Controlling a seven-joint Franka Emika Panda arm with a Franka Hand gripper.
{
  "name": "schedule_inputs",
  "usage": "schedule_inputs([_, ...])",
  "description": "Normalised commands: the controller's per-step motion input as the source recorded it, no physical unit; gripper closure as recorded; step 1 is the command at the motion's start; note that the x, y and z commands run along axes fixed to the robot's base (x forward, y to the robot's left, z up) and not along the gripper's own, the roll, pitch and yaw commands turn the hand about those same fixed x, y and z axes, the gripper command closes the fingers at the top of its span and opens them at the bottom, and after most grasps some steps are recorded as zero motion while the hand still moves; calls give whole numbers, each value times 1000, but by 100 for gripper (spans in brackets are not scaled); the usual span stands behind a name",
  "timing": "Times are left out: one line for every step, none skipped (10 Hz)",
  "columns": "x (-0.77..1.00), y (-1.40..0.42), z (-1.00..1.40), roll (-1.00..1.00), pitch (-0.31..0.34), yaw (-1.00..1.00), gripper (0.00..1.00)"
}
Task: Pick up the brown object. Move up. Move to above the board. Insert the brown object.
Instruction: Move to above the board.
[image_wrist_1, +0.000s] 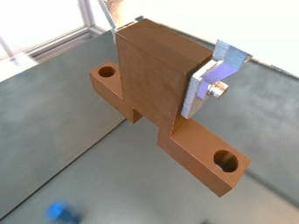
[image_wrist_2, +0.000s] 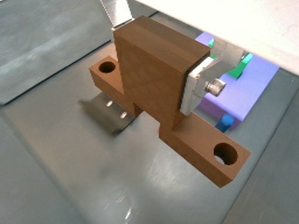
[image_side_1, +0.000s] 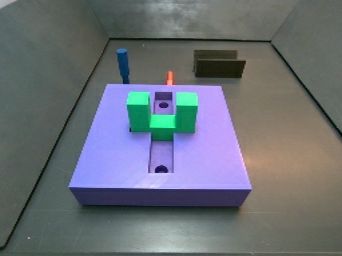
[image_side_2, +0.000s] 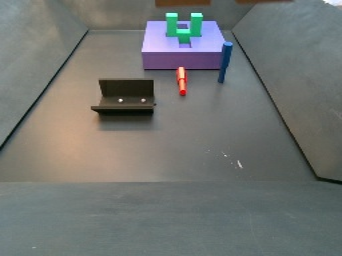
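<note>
**Fig. — Brown object held aloft in my gripper; carry toward the board pending.**

My gripper (image_wrist_2: 158, 83) was clamped on the brown object (image_wrist_2: 152, 74), one silver finger (image_wrist_2: 201, 87) flat against its side; the opp. finger barely showed. In both wrist views the piece hung clear of the grey floor, side arms w/ holes lowest, so I judged pick-up and lift done, approx. The fixture (image_wrist_2: 111, 115) lay below; the board (image_wrist_2: 239, 109) sat off to one side, its green U-block (image_wrist_2: 242, 63) near its middle. Neither side view showed my gripper; one showed just the piece's underside at the top edge. Next move called for travel over the board, then aligning the bar w/ the block's slot (image_side_1: 163, 101) before descent.
</note>
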Motion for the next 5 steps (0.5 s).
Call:
schedule_inputs([123, -1400, 130, 13, 23, 30, 100])
schedule_inputs([122, -1400, 134, -8, 21, 20, 100])
schedule_inputs([123, -1400, 140, -19, 22, 12, 100])
schedule_inputs([126, -1400, 151, 7, 39, 9, 100])
schedule_inputs([139, -1400, 154, 5, 57, 7, 100])
